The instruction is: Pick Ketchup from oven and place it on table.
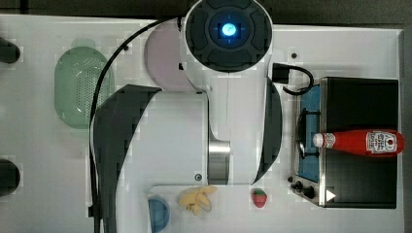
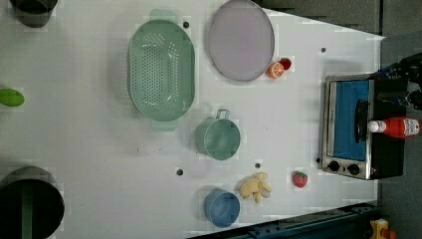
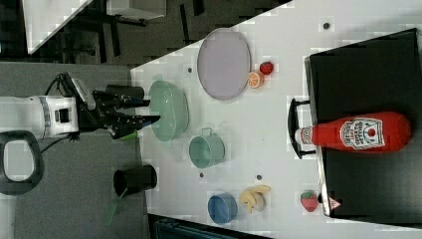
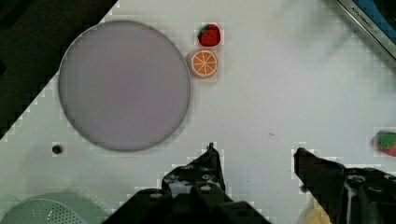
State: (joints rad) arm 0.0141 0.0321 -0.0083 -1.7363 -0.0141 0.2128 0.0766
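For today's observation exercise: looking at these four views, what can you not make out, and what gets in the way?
- Lilac plate, top view: partly covered by the robot arm.
- Ketchup, left view: its label print is too small to read.
- Blue bowl, top view: partly covered by the robot arm.
- Oven, wrist view: a corner shows; the edge cuts the rest.

The ketchup bottle [image 3: 366, 132] is red with a white cap and white-and-red label. The oven [image 1: 358, 141] is black, silver-framed, its glass blue. The table [image 2: 99, 164] is white with dark holes. The plate [image 4: 124, 85] is lilac, the perforated colander [image 2: 160, 69] pale green, the claw [image 4: 254, 163] black.
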